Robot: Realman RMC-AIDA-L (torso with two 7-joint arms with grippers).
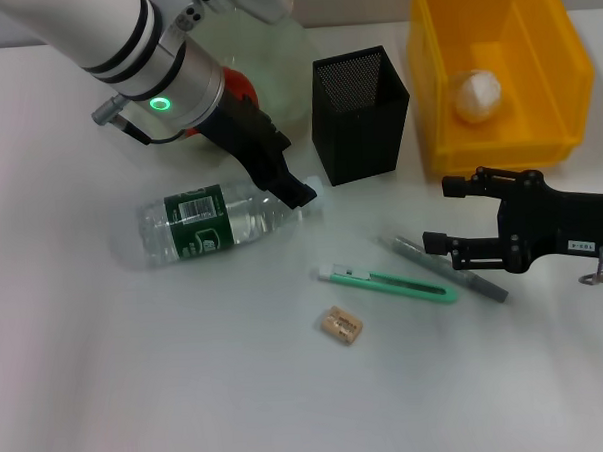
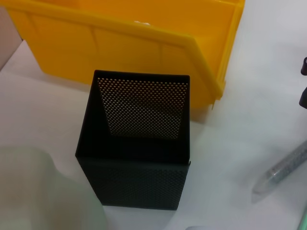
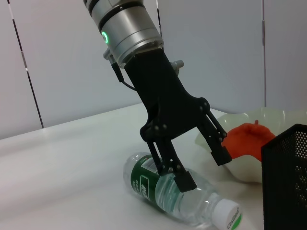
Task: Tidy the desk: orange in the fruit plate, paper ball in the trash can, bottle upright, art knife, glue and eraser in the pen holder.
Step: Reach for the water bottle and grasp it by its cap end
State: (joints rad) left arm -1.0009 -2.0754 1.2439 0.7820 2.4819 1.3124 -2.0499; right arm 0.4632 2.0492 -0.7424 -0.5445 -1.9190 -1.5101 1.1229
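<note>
- Head view: the left gripper [image 1: 292, 186] hangs over the neck of the clear plastic water bottle [image 1: 216, 222], which lies on its side on the broad white desk [image 1: 138, 373]. The round red-orange orange [image 1: 237, 86] sits in the translucent pale green fruit plate [image 1: 284, 62]. The white paper ball [image 1: 478, 94] rests inside the bright yellow trash can [image 1: 554, 45]. The slim green art knife [image 1: 389, 282], grey glue stick [image 1: 443, 268] and tan eraser [image 1: 342, 326] lie on the desk. The right gripper [image 1: 443, 216] hovers above the desk, jaws apart, near the glue.
- Left wrist view: the square black mesh pen holder [image 2: 139, 153] stands in front of the trash can [image 2: 120, 43].
- Right wrist view: the left gripper's [image 3: 204, 167] fingers are spread just above the bottle [image 3: 177, 196], near its cap.
</note>
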